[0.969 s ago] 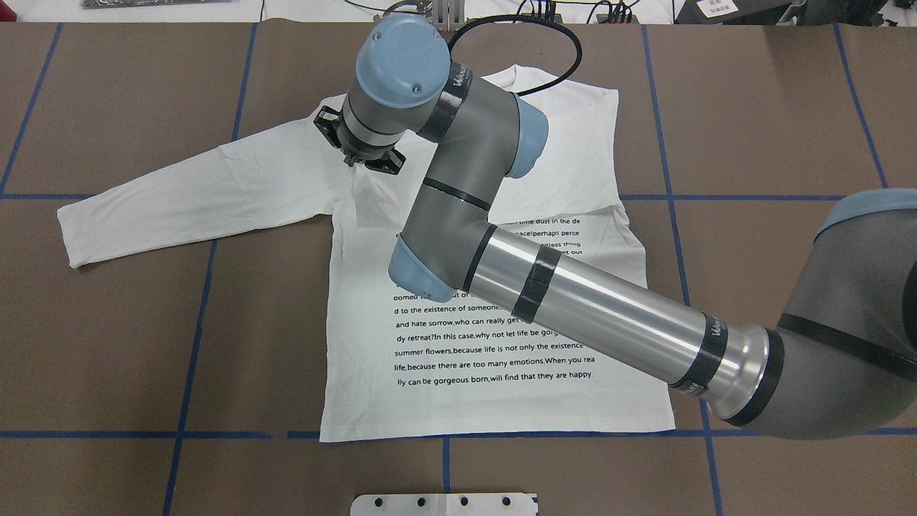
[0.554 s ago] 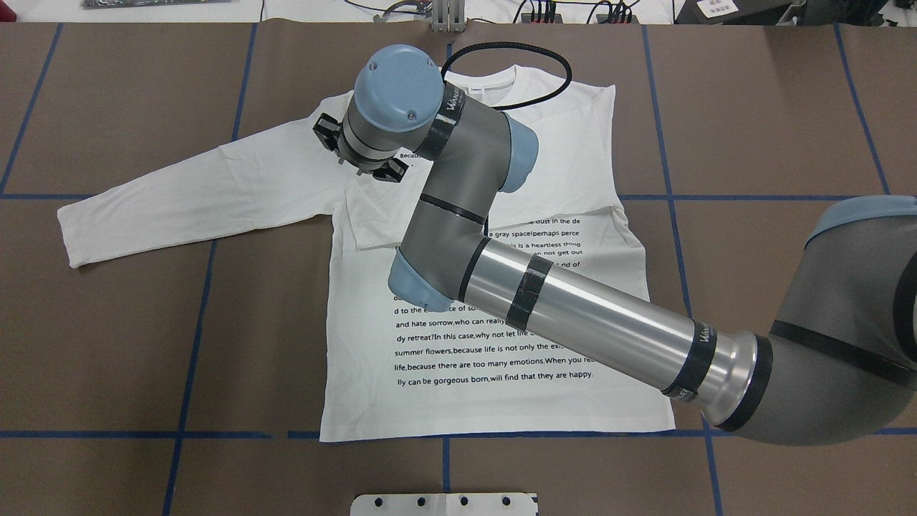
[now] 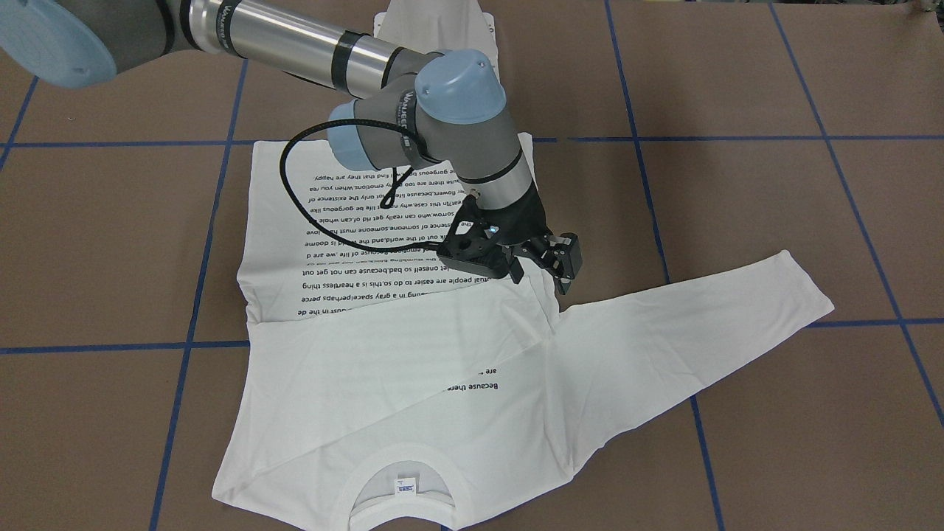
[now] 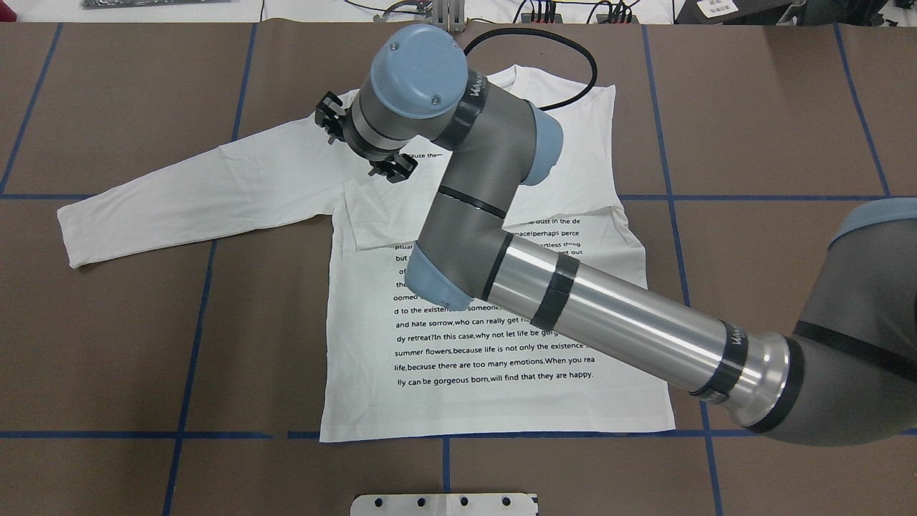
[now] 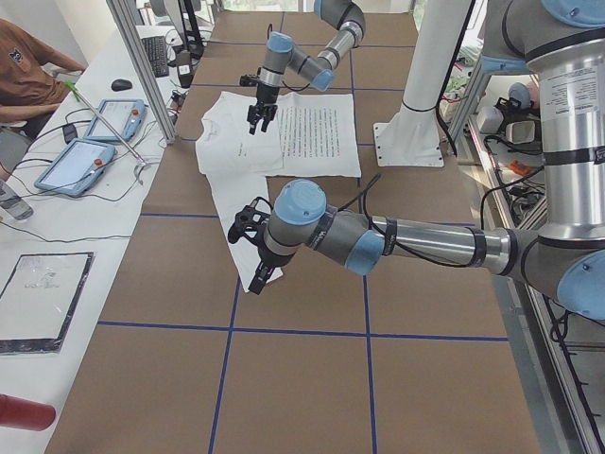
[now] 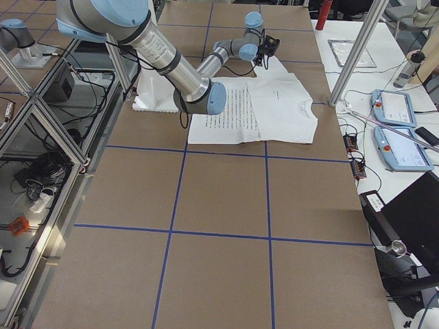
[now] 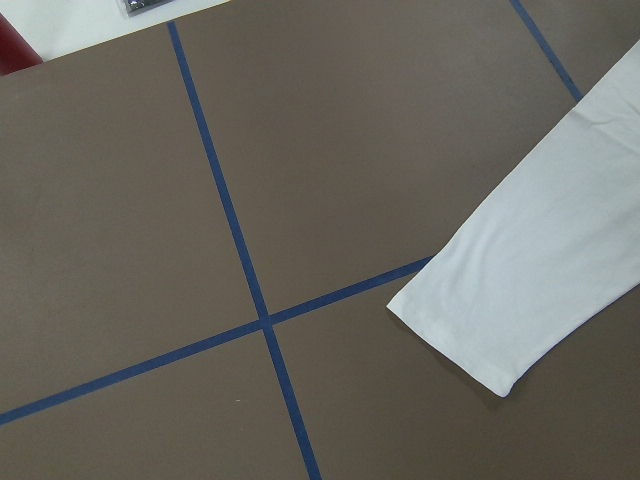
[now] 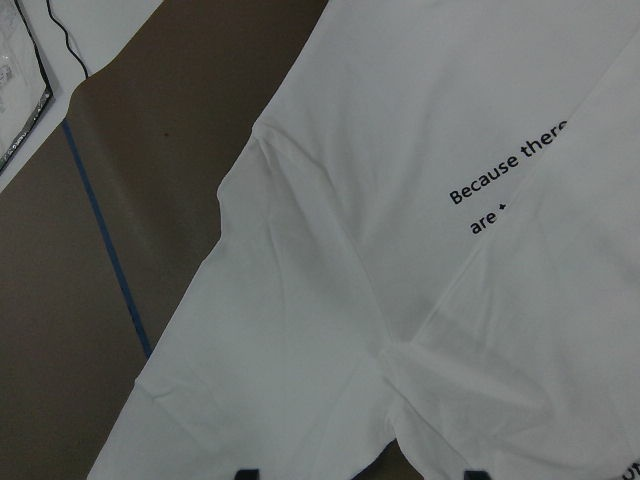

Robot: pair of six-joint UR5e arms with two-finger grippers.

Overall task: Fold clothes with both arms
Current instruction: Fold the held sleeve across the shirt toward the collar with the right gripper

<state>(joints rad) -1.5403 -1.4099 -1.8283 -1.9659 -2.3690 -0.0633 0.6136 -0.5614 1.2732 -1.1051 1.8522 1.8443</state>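
The white long-sleeved T-shirt lies flat, printed side up, collar away from the robot. One sleeve is folded across the chest. The other sleeve stretches out to the robot's left, and its cuff shows in the left wrist view. My right gripper is open and empty just above the armpit of that outstretched sleeve; it also shows in the overhead view. My left gripper shows only in the exterior left view, high near the cuff; it is open.
Blue tape lines grid the brown table. The white pedestal base stands at the robot's edge. A side bench holds tablets with a person beside it. Aluminium frame posts stand along that edge.
The right arm's wrist and elbow have shifted slightly to the right above the shirt. Its gripper has opened over the same shoulder area. The shirt has not moved.
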